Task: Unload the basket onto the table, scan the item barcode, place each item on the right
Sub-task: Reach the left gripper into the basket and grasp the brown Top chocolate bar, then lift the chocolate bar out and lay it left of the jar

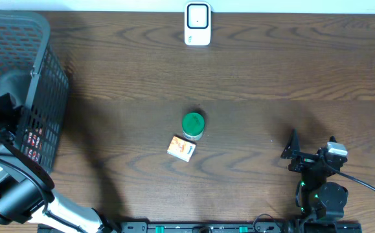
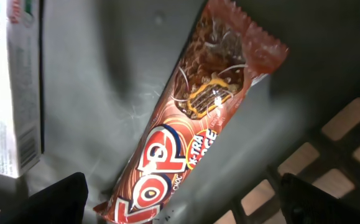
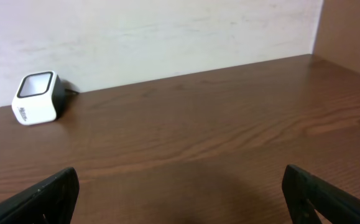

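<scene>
Hanging wide open inside the grey plastic mesh basket (image 1: 45,84), the left gripper (image 2: 189,208) holds nothing. Its two dark fingertips (image 2: 55,199) sit spread at the lower corners of the left wrist view. Just under it, between the fingers, lies a long brown-and-red foil-wrapped chocolate bar (image 2: 192,124) on the basket's grey floor. The bar runs diagonally away from the gripper toward its right, crimped end farthest off, and neither fingertip rests on it. To the gripper's left stands a white printed cardboard carton (image 2: 9,87), near the bar but apart from it. To the right, the slotted basket wall rises.

The right gripper (image 3: 183,199) is released too — empty, jaws spread, low over the brown wood-grain table (image 1: 271,71). Ahead of it the table is bare wood. Far ahead and to its left, a white block-shaped barcode scanner (image 3: 35,98) with a dark-rimmed window stands at the table's back edge, by the pale wall. Well to this gripper's left, in the overhead view, a small jar with a green lid (image 1: 193,125) stands on the table, with a small orange-and-white box (image 1: 181,148) just beside it.
</scene>
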{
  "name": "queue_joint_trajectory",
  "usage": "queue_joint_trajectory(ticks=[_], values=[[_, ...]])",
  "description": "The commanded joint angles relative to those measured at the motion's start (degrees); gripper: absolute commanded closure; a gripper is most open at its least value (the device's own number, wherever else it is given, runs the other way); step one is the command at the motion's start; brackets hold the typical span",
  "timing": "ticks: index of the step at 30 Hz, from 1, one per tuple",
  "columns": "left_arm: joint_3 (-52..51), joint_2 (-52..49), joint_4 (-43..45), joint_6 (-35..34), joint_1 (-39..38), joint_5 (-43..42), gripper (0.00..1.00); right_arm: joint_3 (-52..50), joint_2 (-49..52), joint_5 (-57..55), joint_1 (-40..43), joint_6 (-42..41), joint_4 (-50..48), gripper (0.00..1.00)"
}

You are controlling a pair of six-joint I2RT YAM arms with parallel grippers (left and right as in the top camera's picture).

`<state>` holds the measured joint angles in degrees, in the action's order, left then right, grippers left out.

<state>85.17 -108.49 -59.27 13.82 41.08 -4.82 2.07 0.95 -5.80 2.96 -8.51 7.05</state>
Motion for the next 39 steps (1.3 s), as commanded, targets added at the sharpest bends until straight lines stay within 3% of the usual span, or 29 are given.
queue_joint_trajectory(ticks=[1, 18, 27, 34, 35, 39], values=[[-2.2, -0.6, 0.6, 2.8, 0.0, -0.5, 0.02, -0.2, -0.4, 0.1, 0.0, 0.5, 0.1, 0.01], [-10.9, -1.3, 10.6, 3.0, 0.0, 0.9, 0.02, -0.2, -0.2, 0.1, 0.0, 0.5, 0.0, 0.01], [-11.0, -7.4, 11.4, 0.4, 0.0, 1.0, 0.00, -0.2, -0.2, 0.1, 0.0, 0.5, 0.0, 0.01], [-10.9, -9.7, 12.3, -2.1, 0.0, 0.9, 0.53, -0.2, -0.2, 0.1, 0.0, 0.5, 0.0, 0.01], [-10.8, -9.7, 12.2, -2.2, 0.0, 0.9, 0.58, -0.2, -0.2, 0.1, 0.0, 0.5, 0.0, 0.01], [-9.9, -9.7, 11.6, -4.6, 0.0, 0.9, 0.59, -0.2, -0.2, 0.1, 0.0, 0.5, 0.0, 0.01]])
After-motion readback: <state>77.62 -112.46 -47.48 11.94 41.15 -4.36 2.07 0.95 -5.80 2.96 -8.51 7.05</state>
